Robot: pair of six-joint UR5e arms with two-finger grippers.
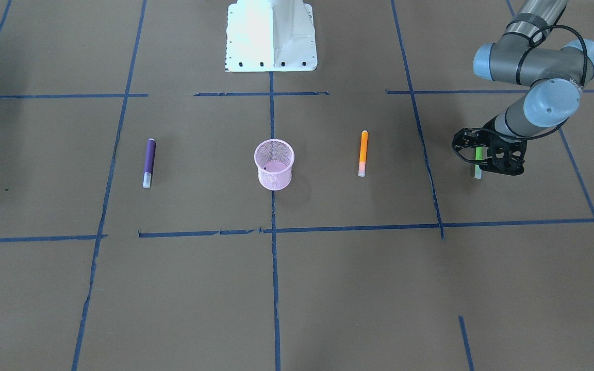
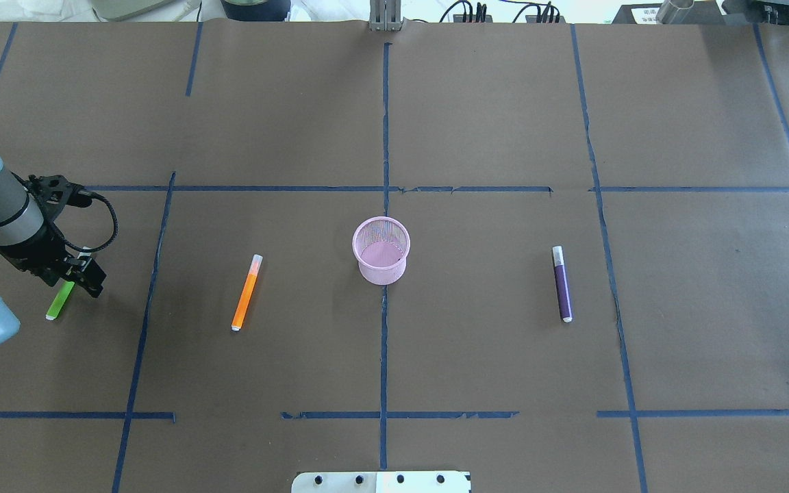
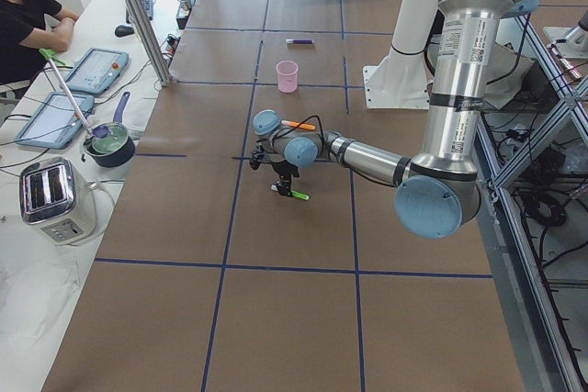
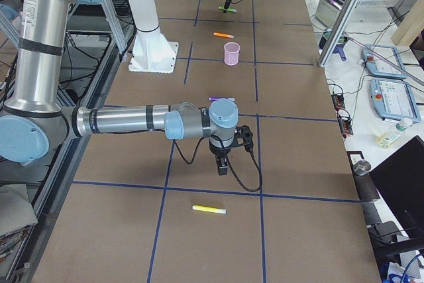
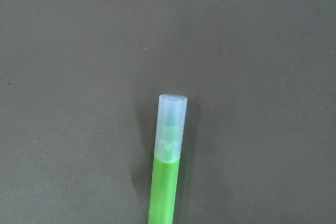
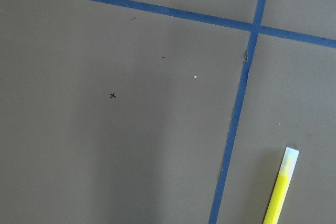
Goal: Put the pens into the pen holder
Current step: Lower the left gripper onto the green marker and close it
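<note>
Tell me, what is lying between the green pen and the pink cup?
The orange pen, lying flat on the brown table. A blue tape line also crosses that stretch. The overhead view shows it best.

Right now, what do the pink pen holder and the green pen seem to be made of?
The pen holder looks like fine wire mesh, probably metal, coated matte pink: its wall is see-through. The green pen looks like smooth plastic: opaque body, pale translucent cap with a darker tip visible inside.
</note>
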